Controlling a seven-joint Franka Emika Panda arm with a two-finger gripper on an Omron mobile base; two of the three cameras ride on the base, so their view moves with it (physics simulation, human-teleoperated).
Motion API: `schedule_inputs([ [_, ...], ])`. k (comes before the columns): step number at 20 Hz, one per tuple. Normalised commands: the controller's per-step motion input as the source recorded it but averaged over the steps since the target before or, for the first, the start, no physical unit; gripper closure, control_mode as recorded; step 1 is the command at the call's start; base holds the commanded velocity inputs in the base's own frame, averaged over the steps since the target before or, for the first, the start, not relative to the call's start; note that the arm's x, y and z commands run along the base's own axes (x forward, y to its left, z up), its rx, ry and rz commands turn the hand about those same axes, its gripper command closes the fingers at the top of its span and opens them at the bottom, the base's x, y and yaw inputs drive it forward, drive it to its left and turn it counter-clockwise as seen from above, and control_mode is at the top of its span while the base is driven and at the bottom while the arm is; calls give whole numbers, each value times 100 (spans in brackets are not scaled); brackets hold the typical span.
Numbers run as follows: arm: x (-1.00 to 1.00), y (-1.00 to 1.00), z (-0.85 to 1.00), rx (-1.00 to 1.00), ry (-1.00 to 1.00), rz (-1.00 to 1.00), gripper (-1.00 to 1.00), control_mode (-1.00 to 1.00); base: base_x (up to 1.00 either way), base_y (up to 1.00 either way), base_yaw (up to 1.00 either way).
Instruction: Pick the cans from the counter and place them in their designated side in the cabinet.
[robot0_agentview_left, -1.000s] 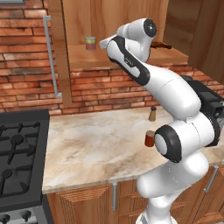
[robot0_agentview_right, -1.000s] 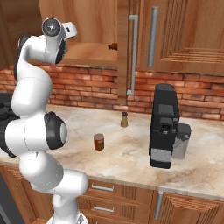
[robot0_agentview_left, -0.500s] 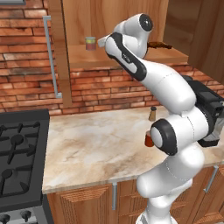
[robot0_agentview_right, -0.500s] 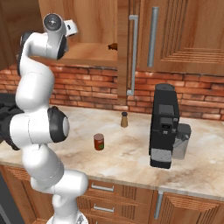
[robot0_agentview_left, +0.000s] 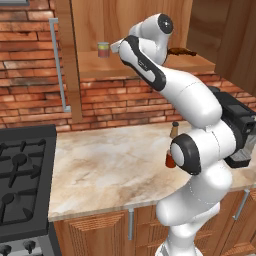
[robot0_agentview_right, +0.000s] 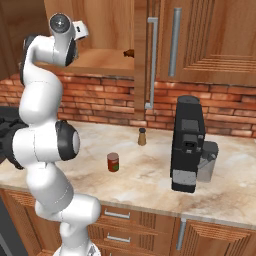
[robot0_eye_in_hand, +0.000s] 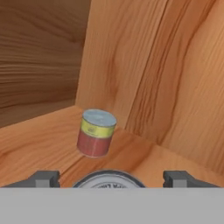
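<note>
Item: cans, three, small rigid cylinders; we judge them light, stiff, smooth-sided and somewhat slippery, best taken across the middle of the wall.

Cabinet (robot0_agentview_left: 125, 70) shelf, left: a greenish-topped can (robot0_eye_in_hand: 96, 133) stands upright towards the corner.

Between the fingers (robot0_eye_in_hand: 110, 178): a silvery lid (robot0_eye_in_hand: 108, 180) shows; the fingers stand spread on either side, apparently clear of it, so we take this silvery can as set down and released, though the contact is partly hidden.

Table (robot0_agentview_right: 150, 172), right of the arm: dark red can (robot0_agentview_right: 113, 162) upright, untouched, near the brown shaker (robot0_agentview_right: 142, 136).
</note>
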Motion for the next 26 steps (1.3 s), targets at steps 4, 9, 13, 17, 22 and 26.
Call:
schedule_inputs([
  [4,13,0,2,0,-14,6,-100,-100,0,0,0],
  [9,6,-2,10,0,-16,6,-100,-100,0,0,0],
  [13,-28,-11,27,0,-17,7,-100,-100,0,0,0],
  [17,-62,0,5,-3,-6,6,-100,-100,0,0,0],
  [22,-70,0,0,-6,-1,4,-100,-100,0,0,0],
  [26,-78,0,0,-6,0,3,-100,-100,0,0,0],
])
